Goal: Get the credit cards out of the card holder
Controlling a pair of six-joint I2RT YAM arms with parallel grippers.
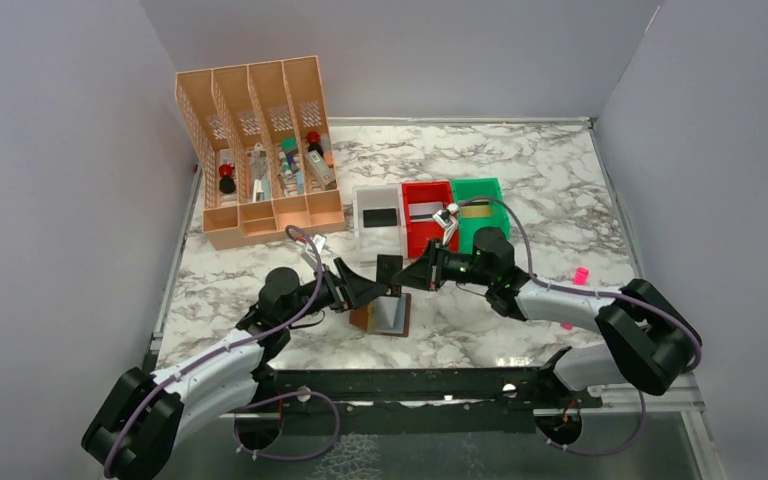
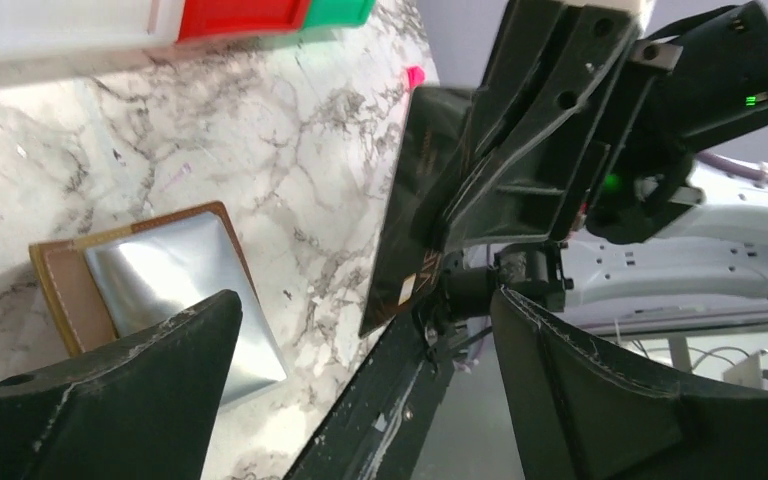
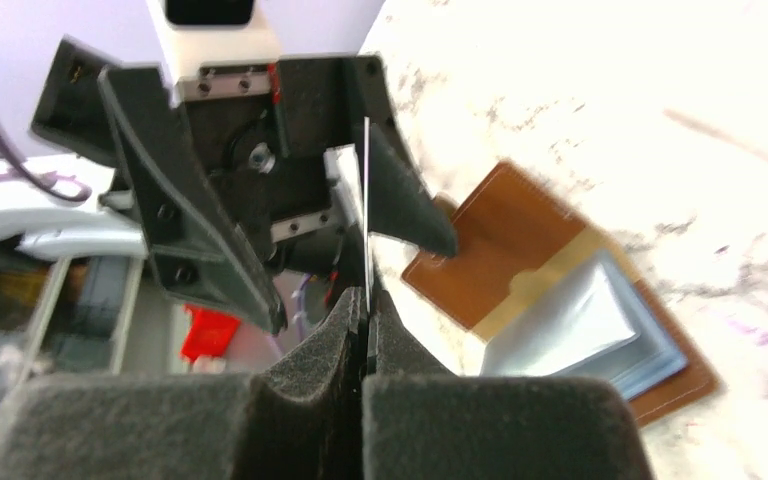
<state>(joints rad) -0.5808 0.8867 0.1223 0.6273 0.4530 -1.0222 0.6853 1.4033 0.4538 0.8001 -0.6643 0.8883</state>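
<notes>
The card holder point(image 1: 385, 318) lies open near the table's point(image 1: 520, 170) near edge, at mid-width. Just above it, the right gripper point(image 3: 365, 300) pinches one credit card point(image 2: 420, 180) by its edge; the left gripper point(image 2: 365, 300) stands wide open beside it. Risk: the thin edge grip may let the card pivot or slip. Legible writing: "VISA" on the card.

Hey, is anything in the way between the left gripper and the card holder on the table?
Nothing visible. The open left gripper hangs close to the card holder, which lies spread open. The credit card pinched upright in the right gripper stands off to one side, not between them.
</notes>
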